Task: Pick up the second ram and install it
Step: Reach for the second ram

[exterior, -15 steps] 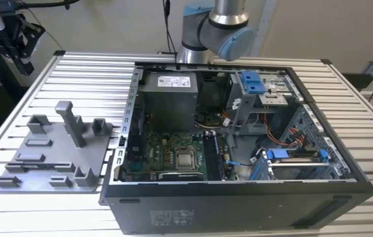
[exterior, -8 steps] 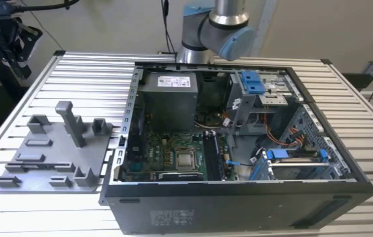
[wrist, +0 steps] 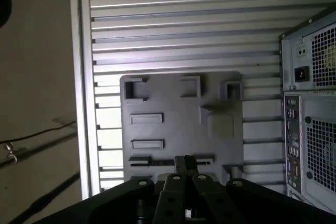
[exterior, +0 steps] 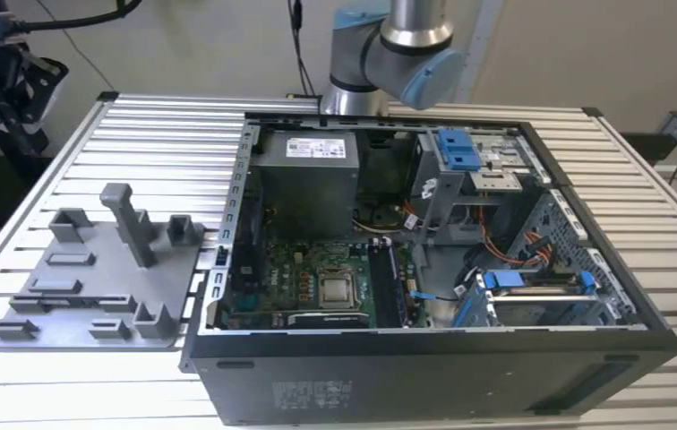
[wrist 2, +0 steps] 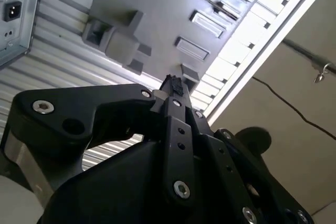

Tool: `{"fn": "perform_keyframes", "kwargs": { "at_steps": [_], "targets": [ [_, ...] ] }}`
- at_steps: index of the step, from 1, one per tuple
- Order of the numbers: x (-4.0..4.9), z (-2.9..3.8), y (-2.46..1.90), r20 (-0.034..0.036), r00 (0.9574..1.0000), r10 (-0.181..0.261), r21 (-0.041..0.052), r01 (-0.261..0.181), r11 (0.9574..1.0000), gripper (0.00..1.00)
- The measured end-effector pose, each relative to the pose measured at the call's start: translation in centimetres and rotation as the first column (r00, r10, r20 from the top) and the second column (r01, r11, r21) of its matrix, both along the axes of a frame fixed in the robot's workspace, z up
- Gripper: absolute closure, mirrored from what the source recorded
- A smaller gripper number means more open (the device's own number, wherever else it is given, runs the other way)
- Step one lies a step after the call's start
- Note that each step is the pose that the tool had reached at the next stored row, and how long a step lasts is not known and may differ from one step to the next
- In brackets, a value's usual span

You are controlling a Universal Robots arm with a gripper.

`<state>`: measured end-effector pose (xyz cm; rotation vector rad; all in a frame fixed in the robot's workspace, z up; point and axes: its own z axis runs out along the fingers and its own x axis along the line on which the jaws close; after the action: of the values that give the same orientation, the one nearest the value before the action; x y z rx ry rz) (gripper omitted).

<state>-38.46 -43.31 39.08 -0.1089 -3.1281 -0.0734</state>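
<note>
Soft bright light, glare on table [wrist: 184, 59]

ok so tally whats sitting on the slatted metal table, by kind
grey plastic holder tray: 1
open black computer case: 1
total: 2

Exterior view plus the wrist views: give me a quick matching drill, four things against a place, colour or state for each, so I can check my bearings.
Things:
1. tray
2. computer case
3. latches inside the case
4. gripper

Descriptions:
A. blue
B. side open, board showing
C. over the tray in both wrist views
D. grey, on the slatted table, at the exterior view's left of the case

Pairs: 1-D, 2-B, 3-A, 4-C
</note>
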Motion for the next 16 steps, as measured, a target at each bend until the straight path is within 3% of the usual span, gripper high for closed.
{"fn": "perform_keyframes", "kwargs": {
  "at_steps": [12, 14, 16],
  "targets": [
    [-0.09, -0.04, -3.02, 0.0, 1.0, 0.0, 0.0, 0.0, 1.0, 0.89],
    [-0.12, -0.04, -3.31, 0.0, 1.0, 0.0, -0.0001, 0.0, 1.0, 0.89],
    [-0.14, -0.05, -3.31, 0.0, 1.0, 0.0, 0.0, 0.0, 1.0, 0.89]
  ]
}}
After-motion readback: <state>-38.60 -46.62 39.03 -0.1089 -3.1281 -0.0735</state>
